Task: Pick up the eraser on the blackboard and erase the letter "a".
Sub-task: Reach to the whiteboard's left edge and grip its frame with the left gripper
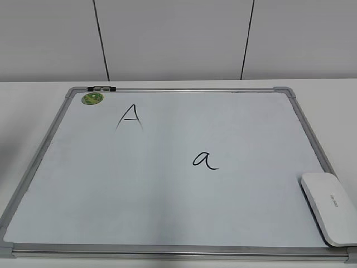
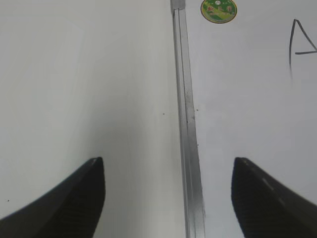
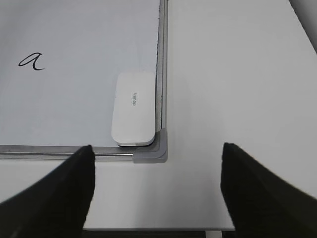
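Observation:
The blackboard (image 1: pixel 167 201) is a white dry-erase board with a silver frame, lying flat on the table. The white eraser (image 1: pixel 330 206) lies at its near right corner; the right wrist view shows it (image 3: pixel 132 108) against the right frame. The lowercase letter "a" (image 1: pixel 204 160) is written right of the board's middle, and shows in the right wrist view (image 3: pixel 31 61). My right gripper (image 3: pixel 157 186) is open and empty above the table, short of the board's corner. My left gripper (image 2: pixel 168 193) is open and empty over the board's left frame (image 2: pixel 187 124). Neither gripper shows in the exterior view.
A capital "A" (image 1: pixel 130 116) is written at the upper left of the board. A round green magnet (image 1: pixel 92 99) sits in the far left corner, also in the left wrist view (image 2: pixel 218 10). White table (image 3: pixel 237 74) surrounds the board; its near edge (image 3: pixel 158 229) lies below the right gripper.

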Controlling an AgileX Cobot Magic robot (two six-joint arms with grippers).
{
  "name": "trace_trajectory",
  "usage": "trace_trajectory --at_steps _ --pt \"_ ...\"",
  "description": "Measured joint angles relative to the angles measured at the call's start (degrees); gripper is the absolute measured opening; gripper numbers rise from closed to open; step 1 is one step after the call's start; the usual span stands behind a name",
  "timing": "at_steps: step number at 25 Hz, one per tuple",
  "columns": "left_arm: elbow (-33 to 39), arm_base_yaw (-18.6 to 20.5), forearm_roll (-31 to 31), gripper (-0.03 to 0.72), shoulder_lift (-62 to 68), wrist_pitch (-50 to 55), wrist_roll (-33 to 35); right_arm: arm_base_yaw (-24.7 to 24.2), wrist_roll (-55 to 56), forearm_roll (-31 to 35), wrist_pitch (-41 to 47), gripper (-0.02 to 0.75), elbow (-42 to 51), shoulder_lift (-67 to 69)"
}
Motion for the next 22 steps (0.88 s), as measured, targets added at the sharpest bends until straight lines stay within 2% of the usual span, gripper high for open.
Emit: trace_trajectory --at_steps 5,12,22 --pt "-7.5 0.0 -0.1 0.582 8.3 5.1 0.0 0.0 0.0 0.0 0.0 0.586 0.0 0.0" --pt "-16.6 0.0 -0.8 0.533 19.3 13.9 0.0 0.0 0.0 0.0 0.0 0.586 0.0 0.0" --pt "-24.1 0.0 -0.8 0.527 29.6 19.4 0.0 0.0 0.0 0.3 0.0 0.586 0.0 0.0"
